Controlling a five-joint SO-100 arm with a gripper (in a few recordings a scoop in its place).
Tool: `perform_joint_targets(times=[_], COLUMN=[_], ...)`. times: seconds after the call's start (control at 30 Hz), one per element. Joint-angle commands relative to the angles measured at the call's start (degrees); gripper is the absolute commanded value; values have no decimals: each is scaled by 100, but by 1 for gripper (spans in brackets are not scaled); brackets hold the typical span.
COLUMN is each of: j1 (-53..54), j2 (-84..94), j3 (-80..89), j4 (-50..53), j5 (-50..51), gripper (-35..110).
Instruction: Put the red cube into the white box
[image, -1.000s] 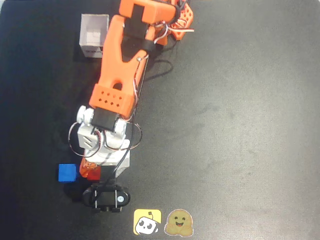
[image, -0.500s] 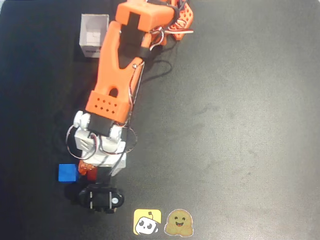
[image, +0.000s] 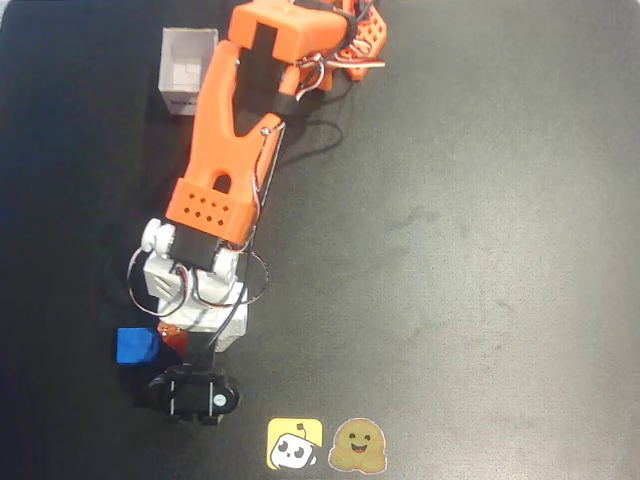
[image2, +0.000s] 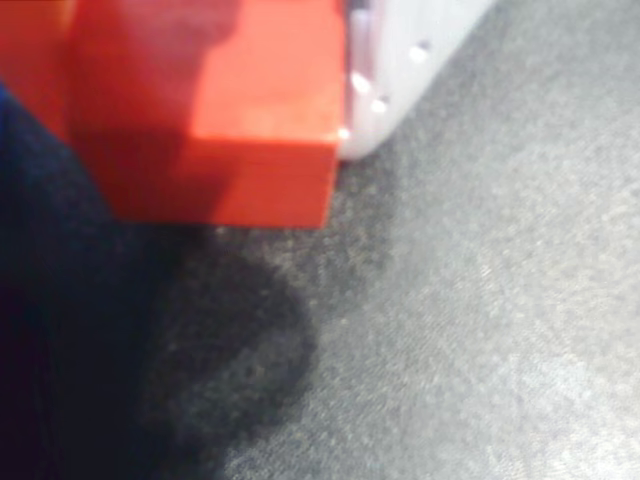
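- The overhead view looks straight down from high above on the black table (image: 480, 250). It takes in the whole arm (image: 235, 140), which runs from its base at 12 o'clock down toward 7 o'clock.
- In that view the white box (image: 185, 70) sits at 11 o'clock, and two stickers (image: 325, 443) lie at 6 o'clock on the lower edge.
- The wrist view sits very close to the table, tilted down at its grey-black surface (image2: 480, 330), with the picture blurred by nearness.
- Both views share the red cube (image2: 215, 110): large at 11 o'clock in the wrist view, a sliver (image: 172, 340) beside the blue cube (image: 135, 346) at 7 o'clock from overhead.
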Motion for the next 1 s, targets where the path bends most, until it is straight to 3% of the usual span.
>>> perform_joint_targets(times=[0.0,0.43,0.97], j1=[-9,255,1248], j2=[105,220,1925], j3=[-369,-1969,-659], j4=[193,1960,2426], j5=[26,-9,-888], gripper=[0,0,0])
